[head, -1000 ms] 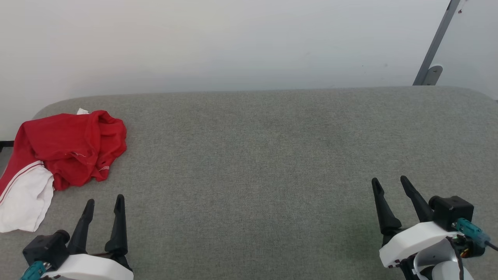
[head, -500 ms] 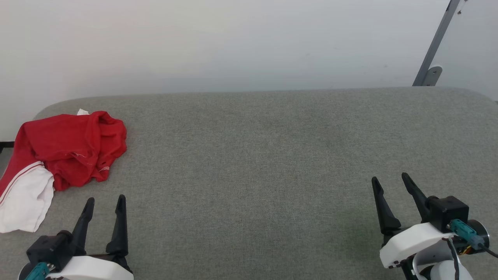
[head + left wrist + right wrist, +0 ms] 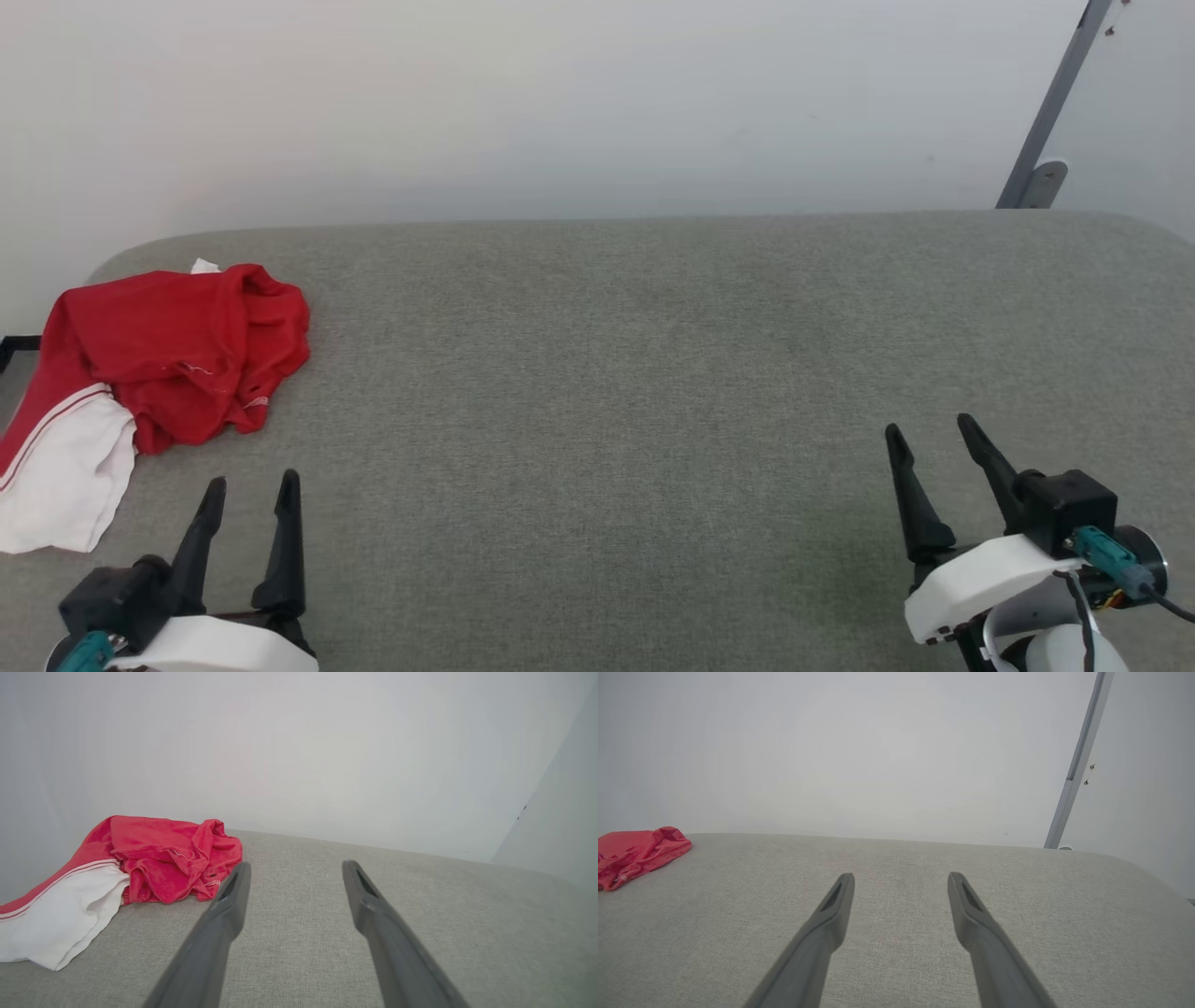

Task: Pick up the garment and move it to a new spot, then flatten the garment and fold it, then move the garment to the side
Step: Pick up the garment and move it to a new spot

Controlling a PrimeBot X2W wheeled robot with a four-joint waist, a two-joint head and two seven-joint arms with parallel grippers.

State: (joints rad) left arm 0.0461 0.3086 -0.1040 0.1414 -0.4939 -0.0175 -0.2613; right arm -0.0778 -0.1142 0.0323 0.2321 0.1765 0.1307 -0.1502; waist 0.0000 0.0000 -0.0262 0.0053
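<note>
The garment [image 3: 168,350] lies crumpled at the far left of the grey cloth-covered table [image 3: 635,373], bright red with a white panel and red-and-white striped trim hanging toward the left edge. In the left wrist view the garment [image 3: 163,858] sits ahead and left of the fingers. In the right wrist view a red part of the garment [image 3: 635,855] lies far left. My left gripper [image 3: 252,481] stands open near the front left, just this side of the garment, holding nothing. At the front right my right gripper [image 3: 929,431] is open too, far from the cloth.
A pale wall rises behind the table. A grey metal post [image 3: 1050,112] with a bracket leans at the back right corner. The table's corners are rounded, and the garment's white panel reaches its left edge.
The right gripper has shifted slightly left and its wrist has turned a little. The picture has drifted slightly. The garment and the left gripper stay as they were.
</note>
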